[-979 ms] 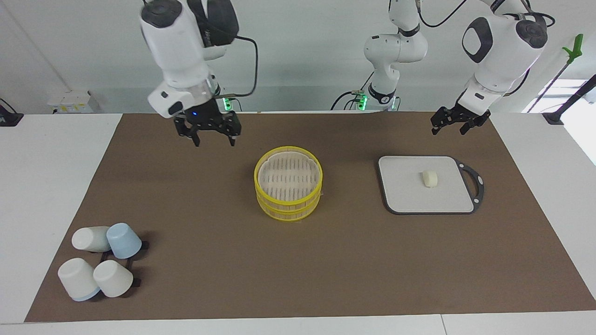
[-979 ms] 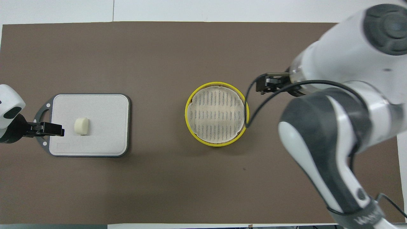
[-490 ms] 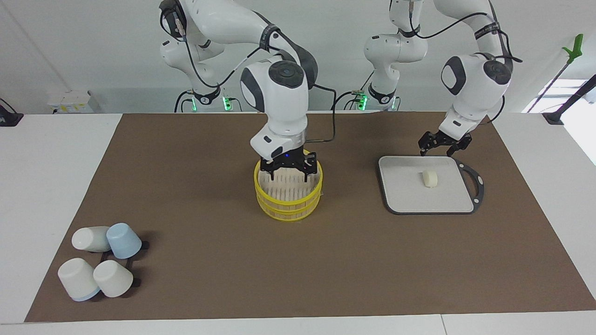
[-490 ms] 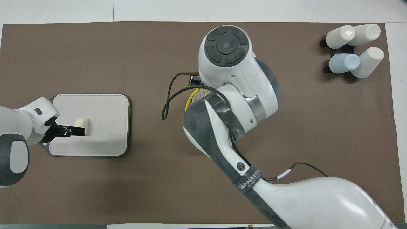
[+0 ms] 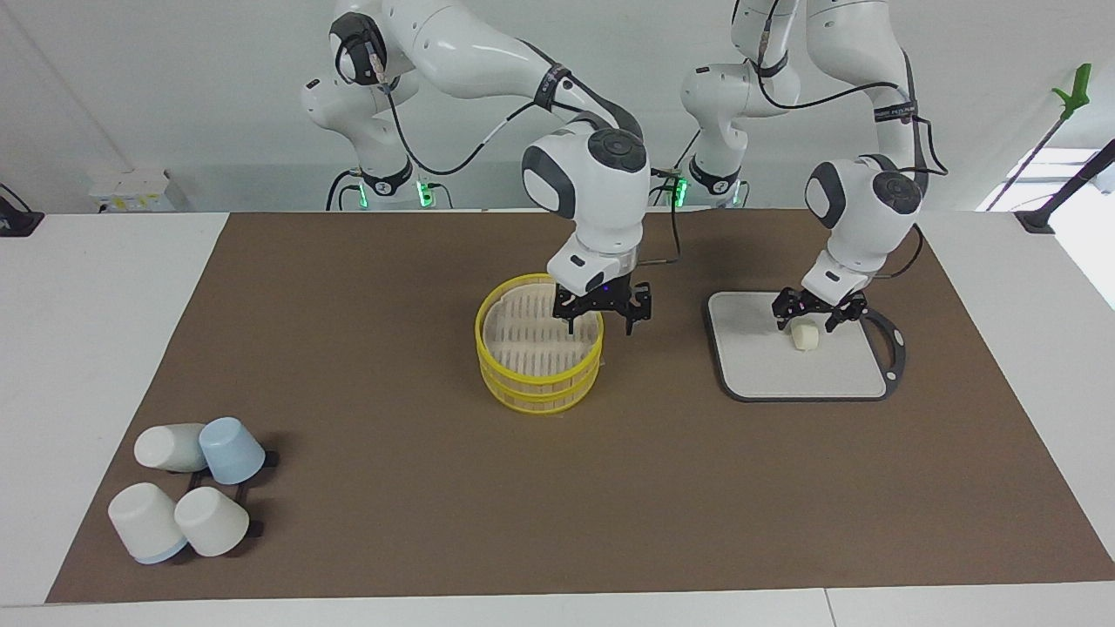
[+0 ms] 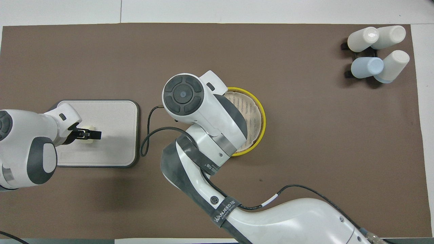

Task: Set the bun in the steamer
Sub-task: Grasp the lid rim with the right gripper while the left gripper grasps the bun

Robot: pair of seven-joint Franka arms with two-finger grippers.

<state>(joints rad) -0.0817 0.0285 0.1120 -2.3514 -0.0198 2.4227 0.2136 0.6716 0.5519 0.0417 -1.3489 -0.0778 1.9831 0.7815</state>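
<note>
Cream-white rounded bun (image 5: pixel 804 336) on grey board (image 5: pixel 766 366), left claw (image 5: pixel 808 315) over it

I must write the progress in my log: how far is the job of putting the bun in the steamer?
Done: nothing yet; the lid is on the steamer. In hand: the left gripper, open, is over the bun on the board; the right gripper, open, is still above the lid's rim. Left: grasp, uncover, place.

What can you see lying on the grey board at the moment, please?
Only the bun lies on the grey board, with the left gripper open just over it. The arm hides part of the board in the overhead view.
</note>
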